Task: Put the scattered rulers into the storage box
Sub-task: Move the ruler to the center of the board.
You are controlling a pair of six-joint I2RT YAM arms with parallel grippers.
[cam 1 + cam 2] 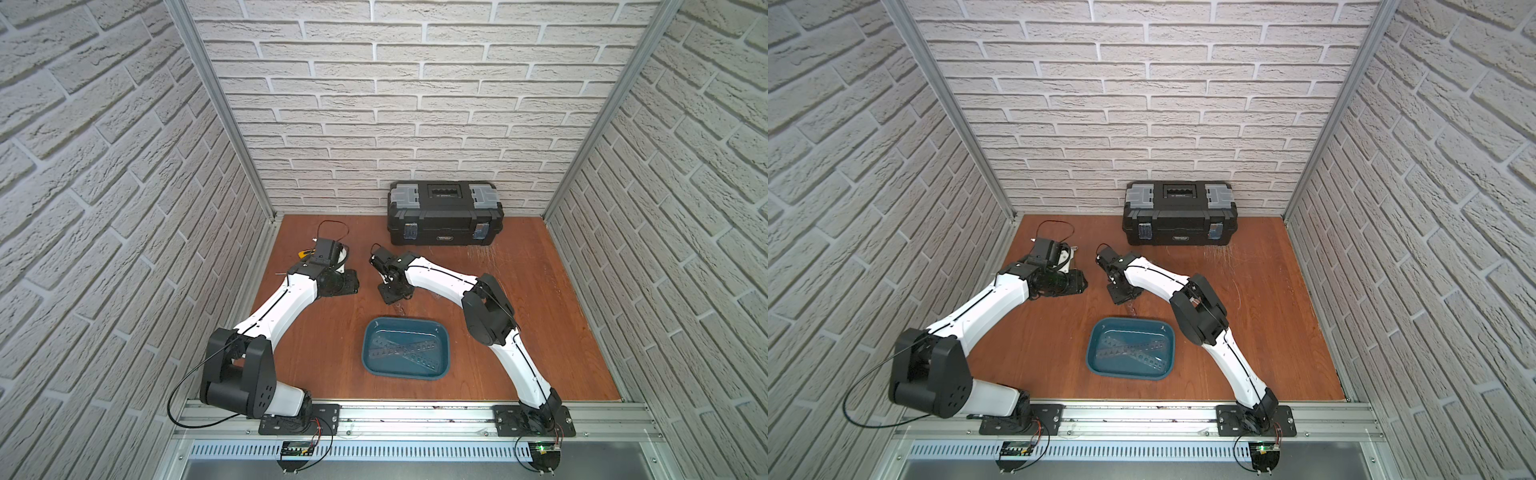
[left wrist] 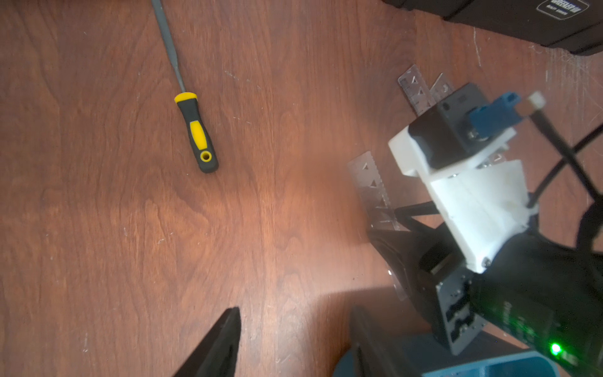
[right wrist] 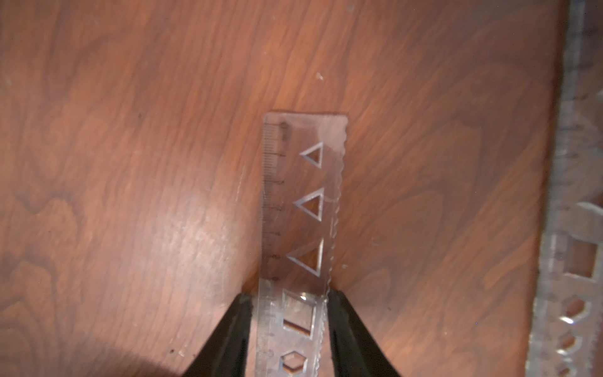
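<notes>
While left fingers (image 2: 222,346) stand spread, black right fingers (image 3: 235,333) pinch a clear, triangle-cut ruler (image 3: 303,202) edgewise.

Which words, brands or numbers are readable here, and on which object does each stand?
The badge on the black toolbox: white lettering, blurred in the left wrist view, too small in both top views.
The clear ruler: scale marks; its numbers are too faint to read.
No text can be quoted.

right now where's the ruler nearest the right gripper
In the right wrist view the clear ruler lies on the wooden table between the fingers of the right gripper, just beyond the teal tray.
</notes>
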